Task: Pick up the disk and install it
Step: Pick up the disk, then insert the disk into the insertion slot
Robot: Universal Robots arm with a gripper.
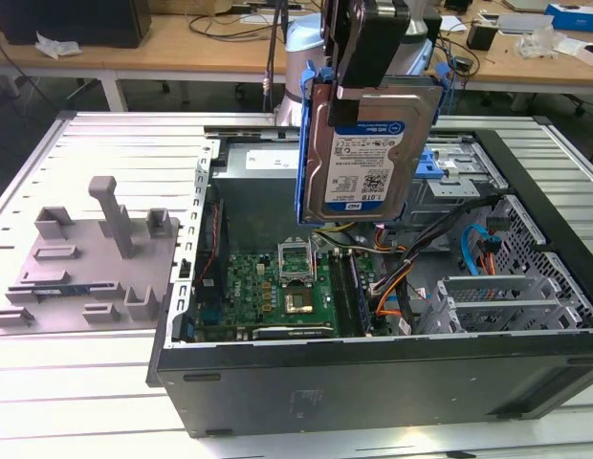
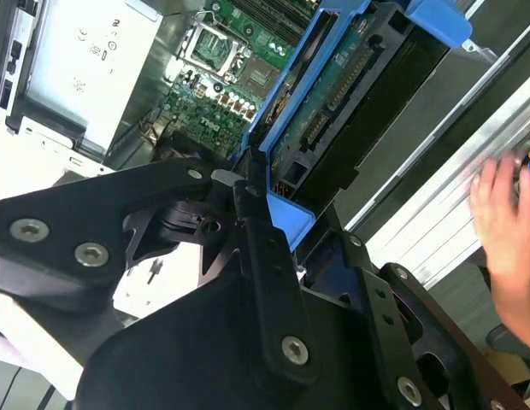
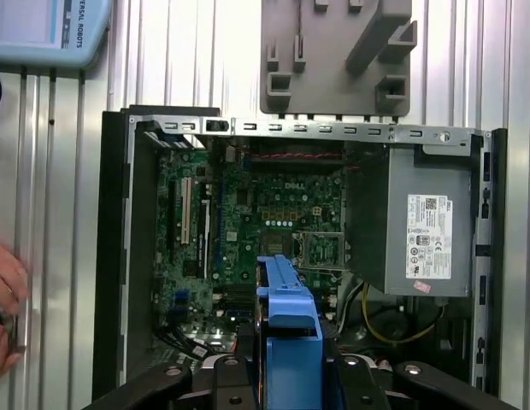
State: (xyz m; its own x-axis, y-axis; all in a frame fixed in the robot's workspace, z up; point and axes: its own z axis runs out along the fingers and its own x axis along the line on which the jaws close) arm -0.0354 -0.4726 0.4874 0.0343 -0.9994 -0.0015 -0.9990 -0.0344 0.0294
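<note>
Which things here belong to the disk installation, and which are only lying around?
For the job:
- the disk, held over the case by the gripper
- the open computer case

Lying about:
- the grey plastic fixture beside the case
- the power supply inside it
- a person's hand

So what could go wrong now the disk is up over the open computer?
The end effector grips the disk by its top, above the motherboard; a slip could drop it on the chips. Loose cables lie under it and might snag it. A hand is beside the case and could get bumped.
</note>
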